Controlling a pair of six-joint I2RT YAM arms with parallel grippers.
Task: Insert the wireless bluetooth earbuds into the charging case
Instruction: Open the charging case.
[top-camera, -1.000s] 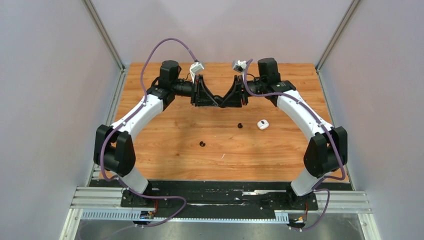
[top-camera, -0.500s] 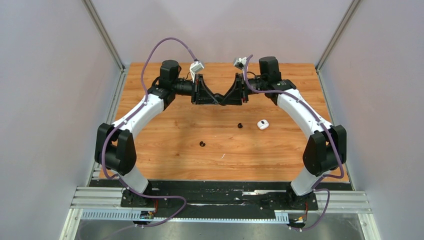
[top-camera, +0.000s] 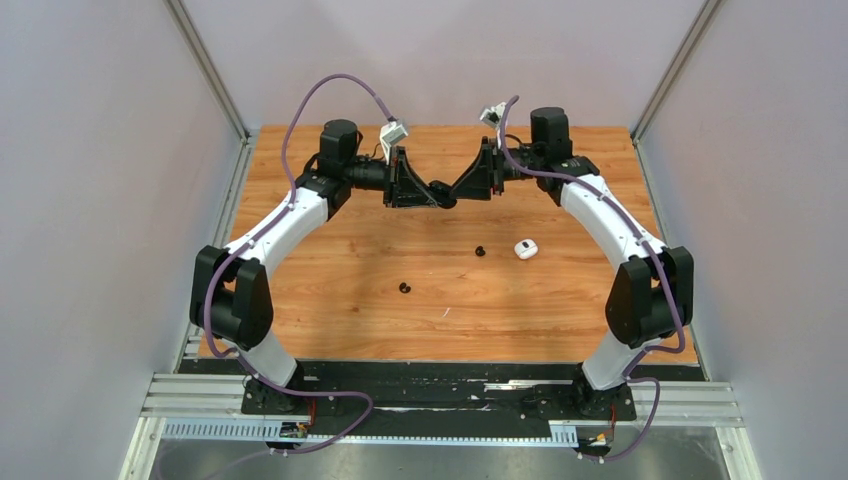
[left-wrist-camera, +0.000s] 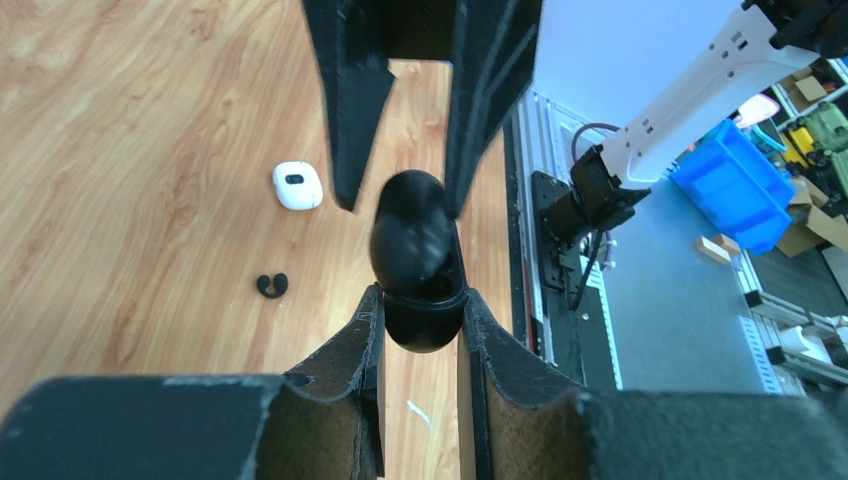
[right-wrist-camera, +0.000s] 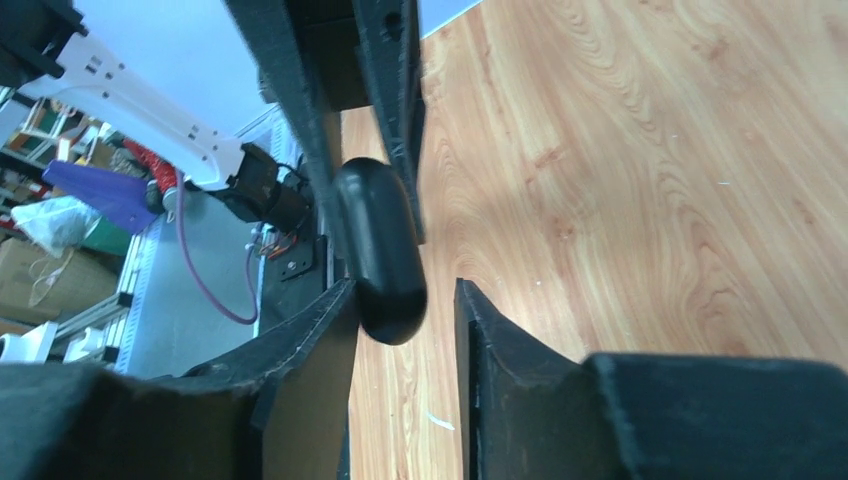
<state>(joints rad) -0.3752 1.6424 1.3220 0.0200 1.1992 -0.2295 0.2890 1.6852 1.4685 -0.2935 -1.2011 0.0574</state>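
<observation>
Left gripper (left-wrist-camera: 420, 303) first: we see its matte black fingers clamped on the charging case (left-wrist-camera: 412, 240), a glossy black oval held above the table (top-camera: 330, 270). Facing it, the right gripper (right-wrist-camera: 405, 288) stands parted round the case's other end, one finger touching it, the other clear. The table is warm wood-grain board, boxed in by plain lilac-grey walls (top-camera: 90, 200) with metal corner posts. On the board lie the left black earbud (top-camera: 404, 288), small and curled, the right black earbud (top-camera: 480, 251), and near it a smooth white rounded pod (top-camera: 525, 249).
</observation>
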